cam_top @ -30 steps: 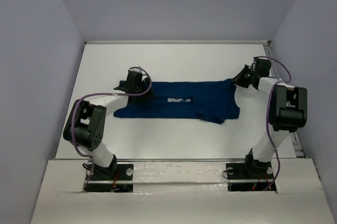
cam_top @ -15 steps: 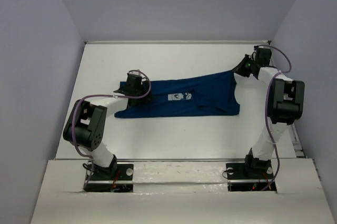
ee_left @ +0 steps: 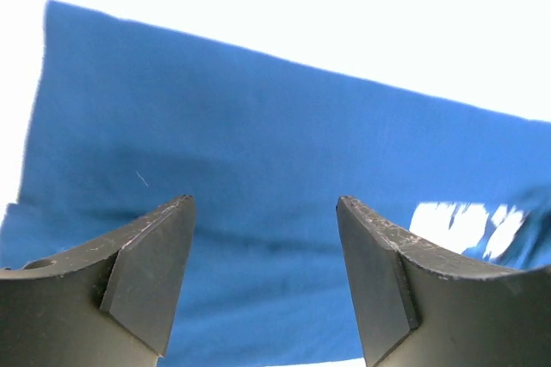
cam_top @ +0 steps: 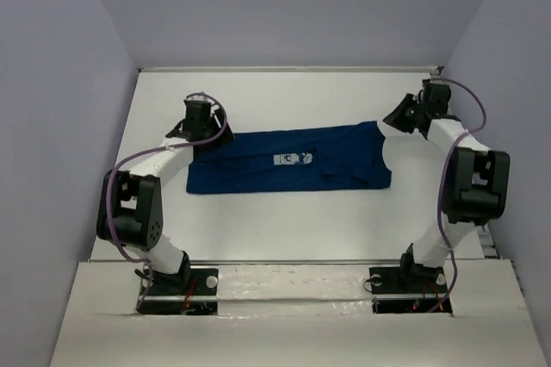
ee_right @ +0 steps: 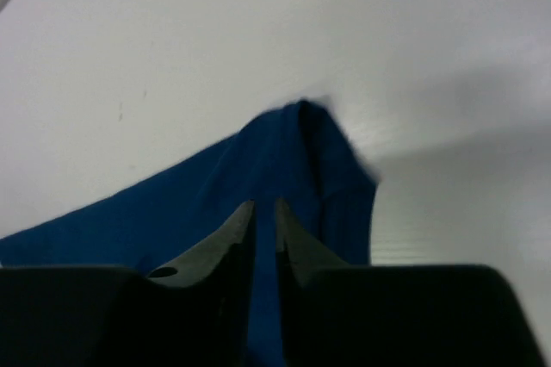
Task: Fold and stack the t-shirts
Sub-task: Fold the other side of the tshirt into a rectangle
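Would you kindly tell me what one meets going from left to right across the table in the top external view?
left gripper → t-shirt → right gripper

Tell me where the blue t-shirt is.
In the overhead view, the blue t-shirt lies in the middle of the table, between the left hand and the right hand.

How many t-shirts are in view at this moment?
1. A blue t-shirt lies spread flat across the middle of the table. No second shirt shows in any view, though one lying underneath it would be hidden.
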Robot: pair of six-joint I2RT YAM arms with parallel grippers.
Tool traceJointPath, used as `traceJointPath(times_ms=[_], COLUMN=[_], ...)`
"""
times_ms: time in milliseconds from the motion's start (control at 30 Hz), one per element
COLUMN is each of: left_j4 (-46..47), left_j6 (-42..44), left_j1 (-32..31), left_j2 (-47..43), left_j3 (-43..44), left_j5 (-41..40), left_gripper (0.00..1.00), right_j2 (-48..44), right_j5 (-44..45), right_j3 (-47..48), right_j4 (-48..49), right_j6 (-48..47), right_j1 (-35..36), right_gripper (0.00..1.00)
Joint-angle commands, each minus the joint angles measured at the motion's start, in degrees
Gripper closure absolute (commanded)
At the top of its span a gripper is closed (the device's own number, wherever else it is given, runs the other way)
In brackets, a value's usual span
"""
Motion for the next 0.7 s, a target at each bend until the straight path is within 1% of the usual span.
traceJointPath(times_ms=[0,33,100,200,300,367,400,433,500,567,667], left_j4=[-2.0,-2.3,-2.1,-1.6,-1.6,-1.7,-1.8,-1.5,-1.3,-1.6,-3.0], left_j6=[1.0,1.4,1.4,1.4,1.6,1.6,1.4,1.3,1.4,1.4,1.7], left_j1=[4.8,6.8,9.7,12.6,13.7,14.2,14.8,14.8,15.4,15.4,15.4], left_j2=[2.3,3.3,5.5,8.0,11.4,13.1,14.2,14.4,14.8,15.4,16.8], left_j3=[6.8,7.7,9.8,11.4,14.2,15.7,16.0,16.1,16.1,16.6,17.9], left_j5=[1.2,1.4,1.7,2.2,3.1,3.2,3.5,3.5,3.6,4.0,2.6], left_gripper=[0.33,0.33,0.33,0.35,0.38,0.46,0.52,0.56,0.58,0.58,0.59], right_j2=[-12.9,-14.6,-18.7,-22.7,-23.7,-24.4,-24.9,-25.1,-25.2,-25.1,-24.5], right_j5=[-0.2,-0.3,-1.9,-4.8,-5.6,-5.5,-5.6,-5.7,-5.8,-6.0,-6.1], right_j3=[-13.1,-15.6,-21.6,-25.9,-26.8,-27.5,-27.7,-27.7,-27.8,-28.2,-28.4], right_j4=[1.6,1.9,3.3,3.8,2.7,2.3,2.2,2.0,1.5,1.6,2.0], right_j6=[2.9,3.2,3.7,3.6,2.3,2.1,2.0,1.7,1.3,1.3,1.5], right_j1=[3.0,3.6,4.3,4.3,5.5,5.5,5.5,5.5,5.5,5.5,5.5], right_gripper=[0.92,1.00,1.00,1.00,0.96,0.96,0.95,0.95,0.93,0.92,0.92])
